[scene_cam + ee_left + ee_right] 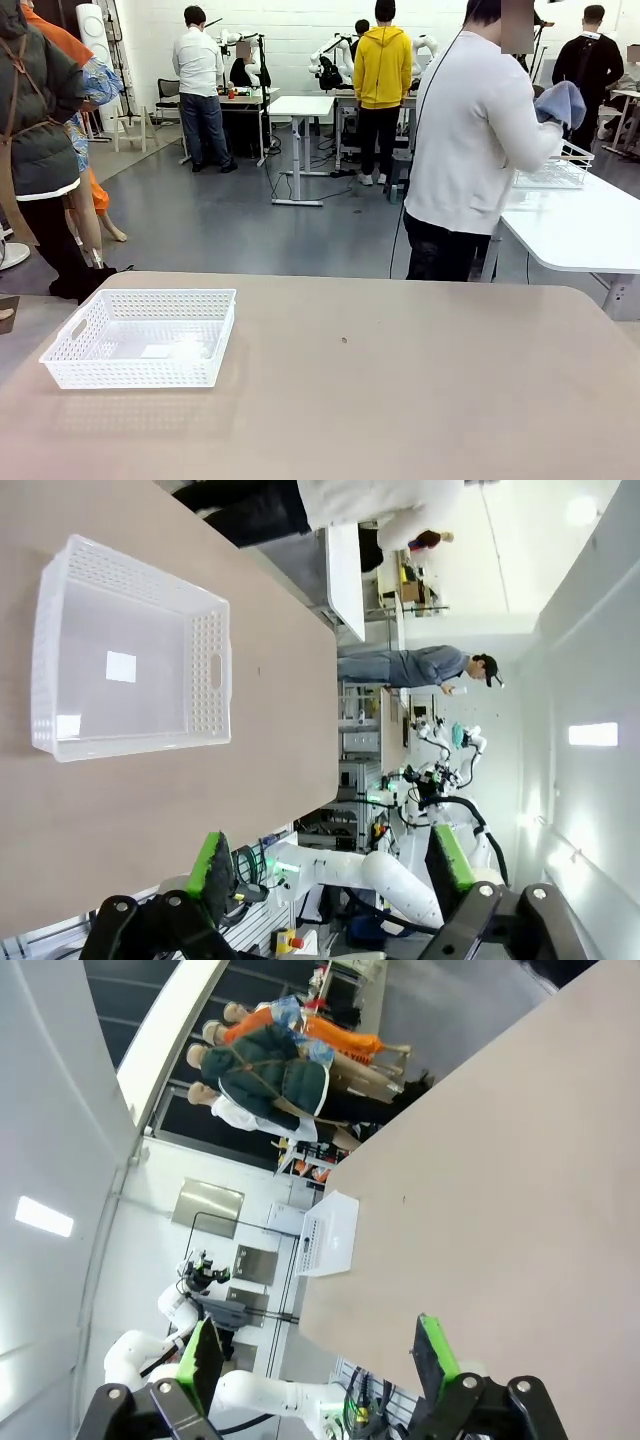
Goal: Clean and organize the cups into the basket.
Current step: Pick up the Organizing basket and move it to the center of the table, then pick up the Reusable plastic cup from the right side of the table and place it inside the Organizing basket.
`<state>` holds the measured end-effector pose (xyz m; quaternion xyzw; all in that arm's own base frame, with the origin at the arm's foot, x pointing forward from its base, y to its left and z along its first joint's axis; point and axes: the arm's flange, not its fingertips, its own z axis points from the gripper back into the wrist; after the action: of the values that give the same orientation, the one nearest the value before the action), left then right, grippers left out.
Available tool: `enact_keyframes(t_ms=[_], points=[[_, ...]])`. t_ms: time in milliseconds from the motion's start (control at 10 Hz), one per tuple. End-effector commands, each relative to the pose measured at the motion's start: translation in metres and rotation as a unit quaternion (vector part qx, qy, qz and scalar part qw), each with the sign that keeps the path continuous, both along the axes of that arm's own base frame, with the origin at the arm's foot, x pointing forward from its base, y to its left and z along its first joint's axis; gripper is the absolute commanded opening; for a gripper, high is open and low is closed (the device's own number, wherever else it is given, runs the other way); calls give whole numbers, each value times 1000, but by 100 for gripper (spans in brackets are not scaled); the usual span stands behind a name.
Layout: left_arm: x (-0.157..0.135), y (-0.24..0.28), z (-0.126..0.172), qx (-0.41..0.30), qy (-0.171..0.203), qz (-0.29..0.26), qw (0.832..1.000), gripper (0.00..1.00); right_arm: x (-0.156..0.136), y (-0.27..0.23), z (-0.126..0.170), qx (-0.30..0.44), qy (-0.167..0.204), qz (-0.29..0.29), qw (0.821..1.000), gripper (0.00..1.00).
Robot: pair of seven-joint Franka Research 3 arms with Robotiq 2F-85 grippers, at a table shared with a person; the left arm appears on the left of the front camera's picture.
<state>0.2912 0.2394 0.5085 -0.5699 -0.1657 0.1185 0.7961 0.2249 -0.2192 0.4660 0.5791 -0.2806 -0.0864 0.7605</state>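
Frontally, basket [130, 368] on table [400, 380], wristward, left fingers [210, 868] spread wide.

A tan tabletop [400, 400] stretches ahead of the left gripper [330, 858] and the right gripper [318, 1345]. One small dark speck [344, 340] lies on it, well ahead of both. Past the table's far edge stands a person in a white top [470, 130] with a blue-grey cloth [560, 103]. This person is beside a white side table [590, 230] that bears a wire mesh basket [558, 172]. Farther off, a person in a yellow hoodie [382, 65] stands on the grey floor [230, 220].
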Motion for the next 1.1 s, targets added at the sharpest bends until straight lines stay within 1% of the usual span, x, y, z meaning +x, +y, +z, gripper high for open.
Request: enact_keyframes(t_ms=[0, 200, 300, 1000], points=[[-9, 16, 1, 6, -10, 22, 1000, 100, -7, 6, -3, 14, -28, -19, 999, 100], [-13, 22, 3, 13, -19, 49, 999, 100, -9, 4, -4, 25, -58, -31, 998, 100], [-11, 15, 0, 0, -4, 23, 1000, 100, -6, -5, 3, 10, -14, -20, 1000, 100], [-11, 15, 0, 0, -4, 23, 1000, 100, -6, -5, 3, 10, -14, -20, 1000, 100]])
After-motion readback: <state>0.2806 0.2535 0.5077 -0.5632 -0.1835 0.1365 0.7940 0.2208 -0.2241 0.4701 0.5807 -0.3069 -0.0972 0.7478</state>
